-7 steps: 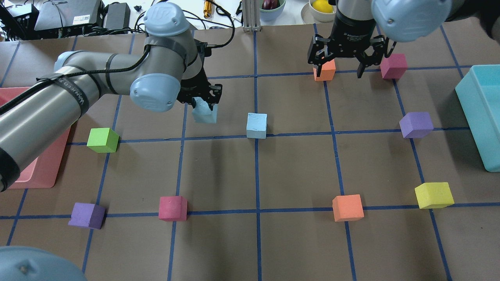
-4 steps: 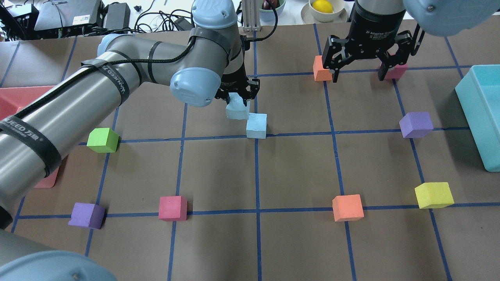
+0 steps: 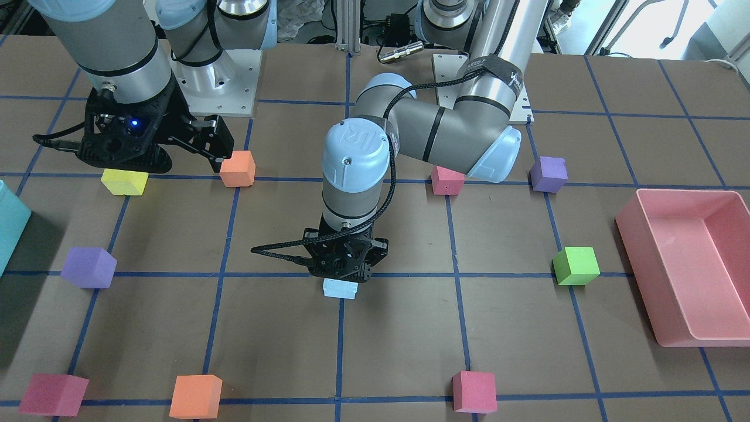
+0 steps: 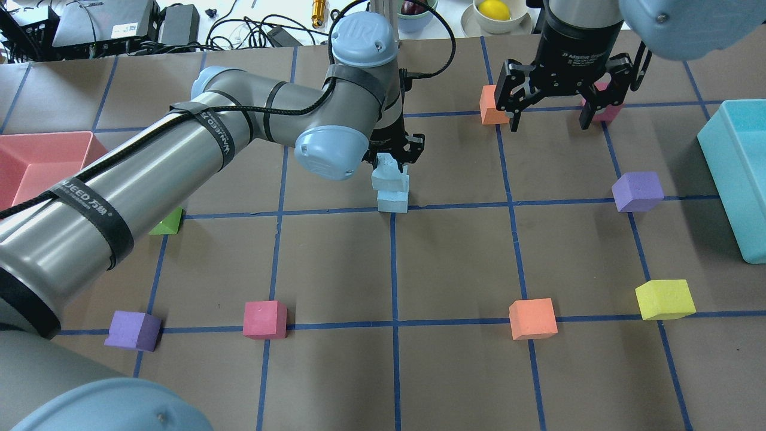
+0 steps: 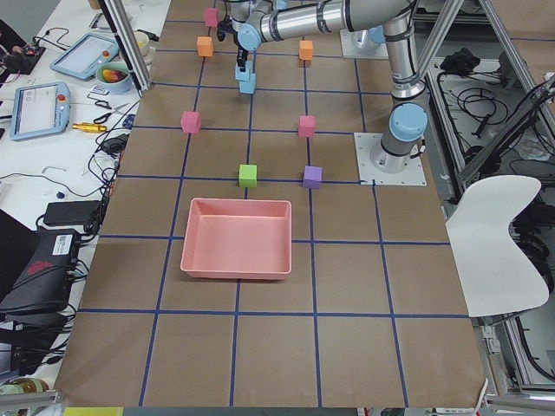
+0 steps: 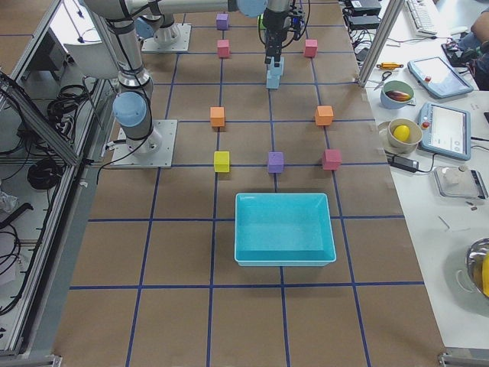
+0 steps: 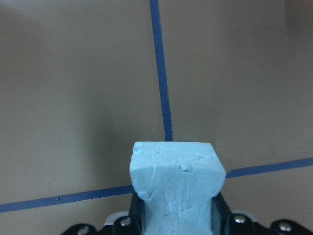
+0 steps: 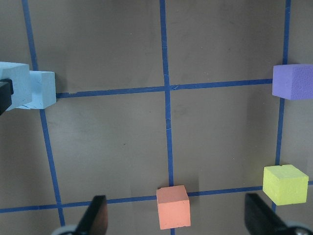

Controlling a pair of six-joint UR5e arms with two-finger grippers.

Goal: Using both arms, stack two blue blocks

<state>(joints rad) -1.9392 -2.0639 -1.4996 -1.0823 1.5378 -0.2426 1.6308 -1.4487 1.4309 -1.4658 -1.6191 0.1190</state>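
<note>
Clamps upper blue block (image 4: 386, 175) in left tool (image 4: 392, 159), centre frame, just above lower blue block (image 4: 392, 202), holds right tool (image 4: 549, 120) apart, upper right

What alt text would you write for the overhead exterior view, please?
The left gripper holds a blue block directly above the second blue block at the centre of the view; whether they touch is unclear. The right gripper hangs open farther back, between an orange cube and a pink cube.
</note>
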